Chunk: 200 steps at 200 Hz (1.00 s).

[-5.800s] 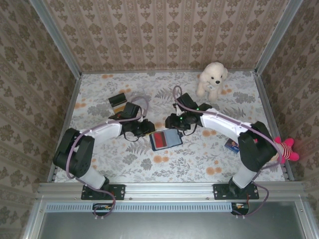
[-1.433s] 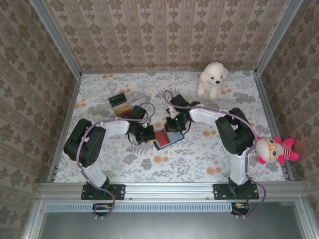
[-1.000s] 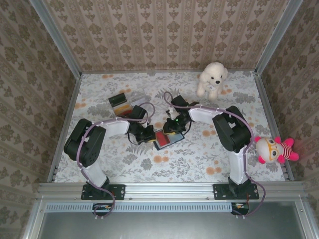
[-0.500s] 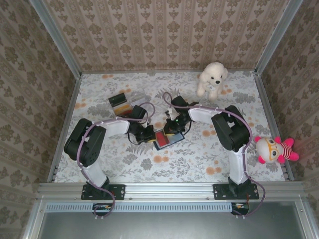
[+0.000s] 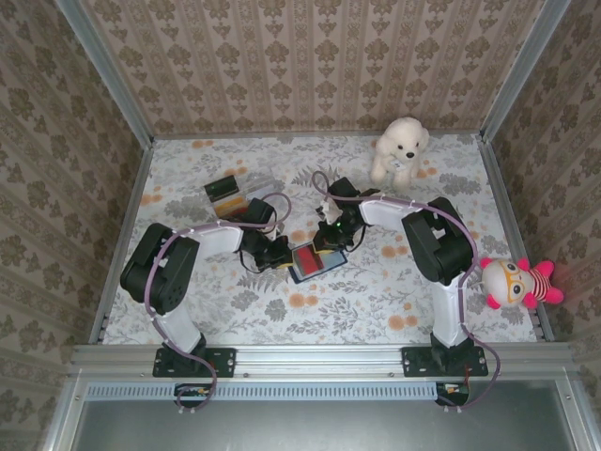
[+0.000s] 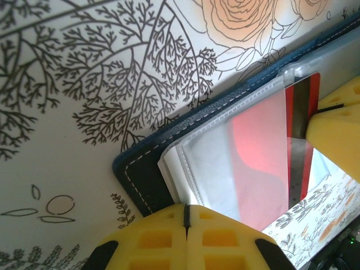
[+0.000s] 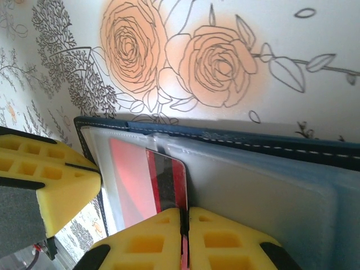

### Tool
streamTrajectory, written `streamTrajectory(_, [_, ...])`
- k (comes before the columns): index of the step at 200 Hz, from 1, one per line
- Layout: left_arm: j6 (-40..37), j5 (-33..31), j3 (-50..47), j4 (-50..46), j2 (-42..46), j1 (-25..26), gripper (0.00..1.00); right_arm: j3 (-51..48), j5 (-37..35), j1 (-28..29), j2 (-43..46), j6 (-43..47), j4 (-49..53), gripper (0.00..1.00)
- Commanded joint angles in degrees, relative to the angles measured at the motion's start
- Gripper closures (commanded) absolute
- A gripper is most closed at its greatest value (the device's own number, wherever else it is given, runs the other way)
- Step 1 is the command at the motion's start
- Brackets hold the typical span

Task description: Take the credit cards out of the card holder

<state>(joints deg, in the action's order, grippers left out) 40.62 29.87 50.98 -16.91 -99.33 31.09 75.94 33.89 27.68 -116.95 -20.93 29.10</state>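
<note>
One card holder [image 5: 317,265] lies open flat, long axis lower-left to upper-right overhead. Left gripper [image 6: 185,212] low at holder's left end, pads clenched together; grip on holder indeterminate. Right gripper [image 7: 184,214] low over holder's middle, nipping red card [image 7: 167,180]. Wrist views reveal card's black stripe.

Card holder [image 5: 315,266] is hemmed in closely: left gripper [image 5: 281,257] at 9 o'clock, right gripper [image 5: 330,245] at 1. Clear plastic box [image 5: 235,194] stands at 10, white plush dog [image 5: 401,147] at 2. The table [image 5: 310,315] is open from 4 to 7.
</note>
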Motion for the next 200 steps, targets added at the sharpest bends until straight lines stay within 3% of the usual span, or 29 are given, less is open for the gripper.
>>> streamTrajectory(1, [-1.6,-2.8,-1.2,-4.6,-1.2,-0.7,1.0,1.3,-1.8,-0.5,1.6,1.8,4.1,0.9])
streamTrajectory(69, [-2.9,-2.3,0.4,-4.8,0.6,-0.8,1.0,0.8,-2.4,-1.6,3.1,1.7,3.7,0.92])
streamTrajectory(120, [-2.6,0.7,1.1,2.3,5.2,0.5,1.0,-0.5,0.0,-1.6,2.7,0.6,2.0,0.92])
streamTrajectory(200, [-0.8,-0.9,3.4,2.9,-2.2,2.7,1.0,-2.9,-0.5,-2.2,5.9,-0.2,-0.9,0.97])
